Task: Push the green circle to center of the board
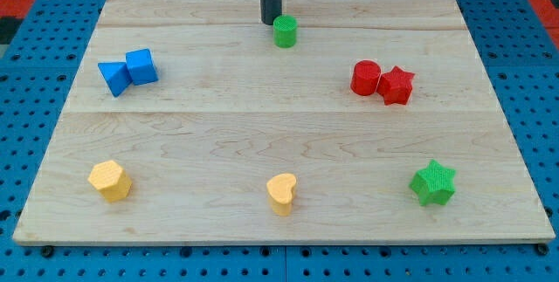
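Wooden board (279, 134) fills nearly the whole view, pale planks lying over a blue pegboard surface (35, 20). On it we count 8 blocks. Along the view's bottom sit a yellow block (110, 180) of unclear shape at the left, a yellow heart (281, 193) in the middle and a green star (433, 182) at the right. Higher up, at the left, 2 blue blocks touch: a blue cube (141, 66) and a blue block (113, 78) of unclear shape. At the right a red cylinder (365, 79) touches a red star (396, 85).

Our target, the green circle (286, 31), stands near the board's top edge, about midway across. We carry no claw, only a dark rod; our tip (271, 23) sits just beside the circle, on its upper-left side, possibly touching. The centre lies straight below the circle in the view, so we judge a push toward the view's bottom is needed, and our tip wants to sit slightly more to the right, squarely behind it.
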Robot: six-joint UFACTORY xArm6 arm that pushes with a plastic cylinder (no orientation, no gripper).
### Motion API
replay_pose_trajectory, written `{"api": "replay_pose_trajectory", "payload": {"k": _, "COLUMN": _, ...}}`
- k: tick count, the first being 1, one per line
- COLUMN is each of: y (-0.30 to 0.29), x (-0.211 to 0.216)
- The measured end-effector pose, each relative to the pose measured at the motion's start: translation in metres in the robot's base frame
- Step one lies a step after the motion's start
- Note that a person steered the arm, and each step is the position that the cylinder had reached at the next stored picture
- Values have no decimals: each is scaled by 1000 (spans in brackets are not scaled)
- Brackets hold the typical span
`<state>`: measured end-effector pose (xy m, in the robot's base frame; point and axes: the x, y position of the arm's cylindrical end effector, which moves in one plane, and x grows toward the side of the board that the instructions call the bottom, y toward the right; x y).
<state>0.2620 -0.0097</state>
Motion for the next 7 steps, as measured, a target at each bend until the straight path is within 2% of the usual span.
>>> {"api": "replay_pose_trajectory", "payload": {"k": 2, "y": 25, "x": 1}}
{"api": "replay_pose_trajectory", "payload": {"k": 3, "y": 25, "x": 17}}
{"api": "replay_pose_trajectory", "payload": {"k": 6, "y": 34, "x": 103}}
{"api": "replay_pose_trajectory", "payload": {"k": 7, "y": 7, "x": 119}}
